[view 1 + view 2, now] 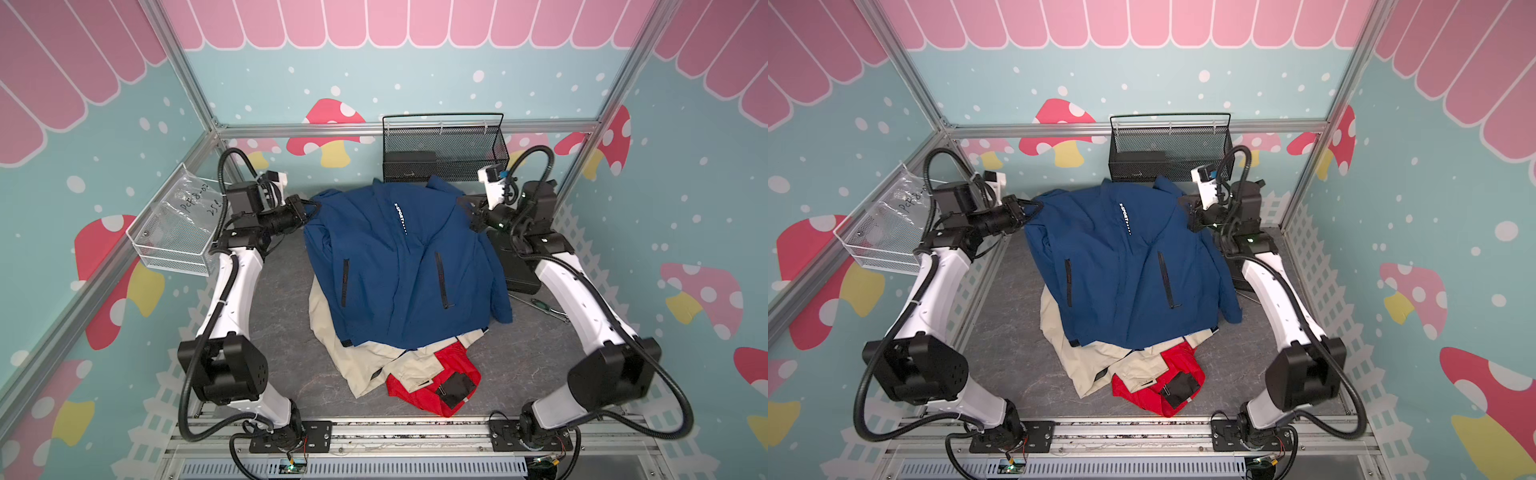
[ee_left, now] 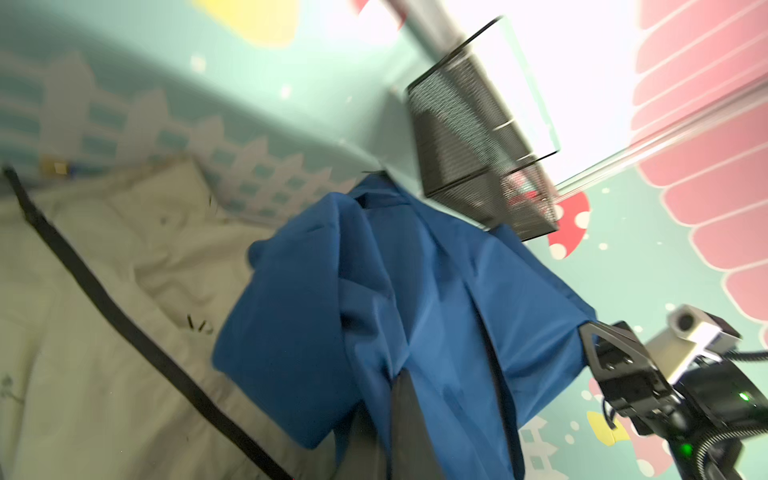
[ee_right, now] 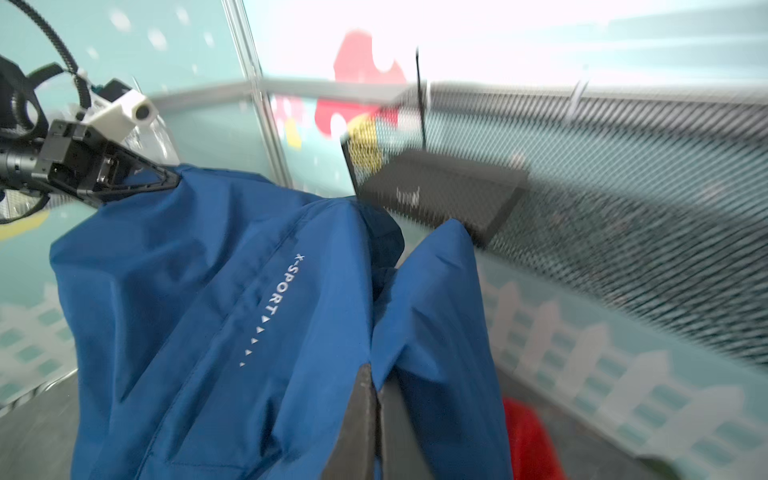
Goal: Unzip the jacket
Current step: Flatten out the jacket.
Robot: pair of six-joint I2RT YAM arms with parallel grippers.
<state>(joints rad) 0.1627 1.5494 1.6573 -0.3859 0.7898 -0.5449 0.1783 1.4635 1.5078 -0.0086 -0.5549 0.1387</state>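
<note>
Robot laboratory test cell. An aluminium profile frame [image 1: 195,95] encloses a grey tabletop [image 1: 282,324]; printed mushroom panels [image 1: 374,79] form the walls. The left arm [image 1: 232,291] and right arm [image 1: 577,291] are bolted to a front rail [image 1: 407,432].

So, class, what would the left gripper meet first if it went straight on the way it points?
The dark blue fabric jacket that the left gripper grips; beyond, probably the right gripper, depth unclear.
</note>
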